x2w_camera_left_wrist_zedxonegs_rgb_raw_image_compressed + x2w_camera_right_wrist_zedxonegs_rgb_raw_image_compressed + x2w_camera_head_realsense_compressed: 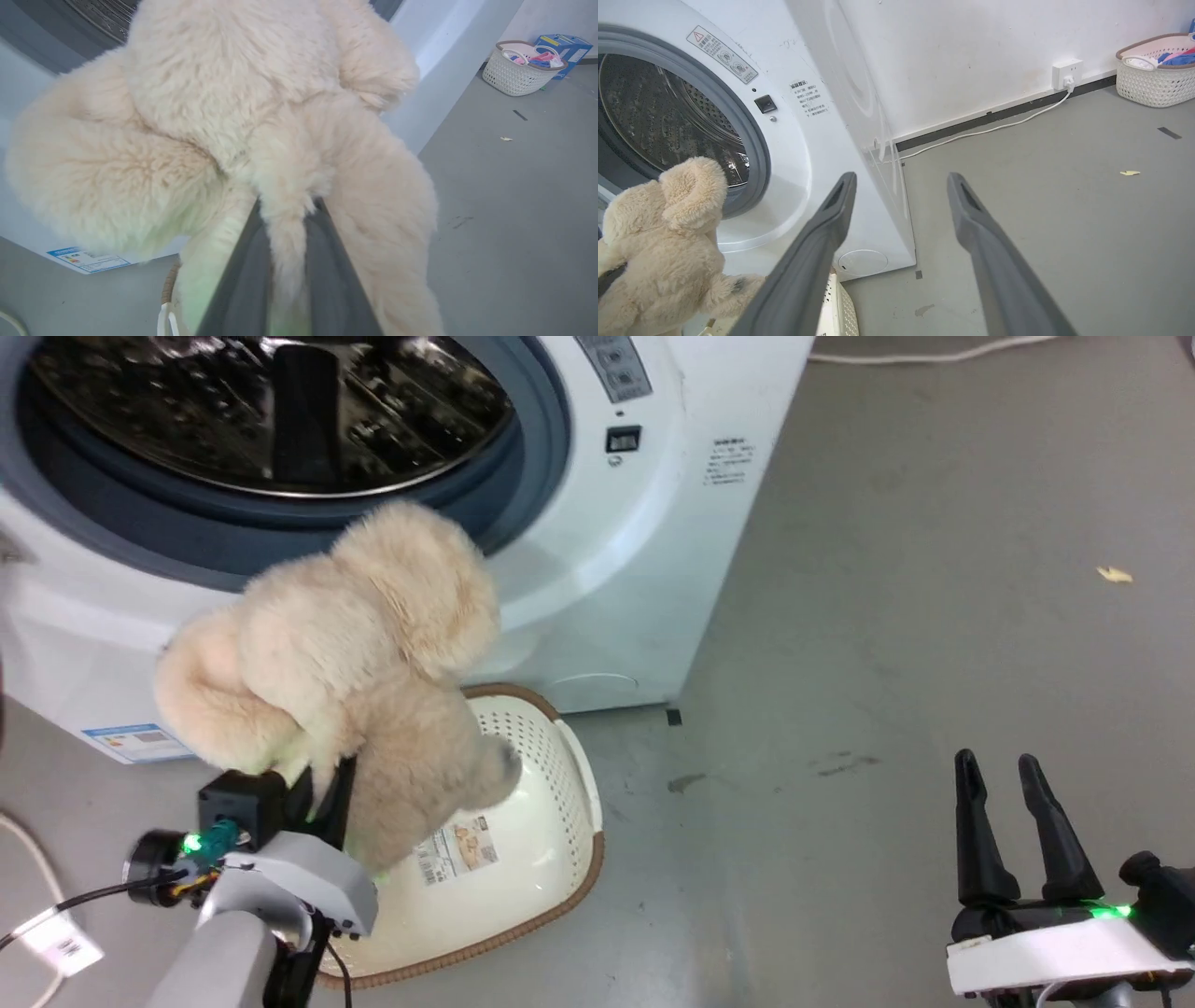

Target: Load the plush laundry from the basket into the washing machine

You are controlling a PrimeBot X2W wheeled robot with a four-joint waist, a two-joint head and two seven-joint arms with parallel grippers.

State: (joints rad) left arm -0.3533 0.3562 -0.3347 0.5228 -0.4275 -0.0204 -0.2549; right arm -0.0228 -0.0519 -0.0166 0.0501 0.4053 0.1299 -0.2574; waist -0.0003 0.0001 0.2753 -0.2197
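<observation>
Plush laundry (345,653), pinched by left gripper (327,791), hangs above basket (565,784) before washing machine (644,569); right gripper (997,767) gapes.

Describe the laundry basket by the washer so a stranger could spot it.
Find the white front-loading washing machine. On the floor at its front sits the basket, cream, perforated, brown-rimmed. Unlike the far basket of coloured clothes, it shows a label sticker inside.

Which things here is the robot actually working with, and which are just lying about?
For the job: the fluffy cream-beige stuffed toy, clamped in the left gripper; the small cream-white perforated basket; the white front-loading washing machine.
Lying about: a white woven basket of coloured clothes; a blue box; a white wall socket with cable; a yellowish floor scrap.
</observation>
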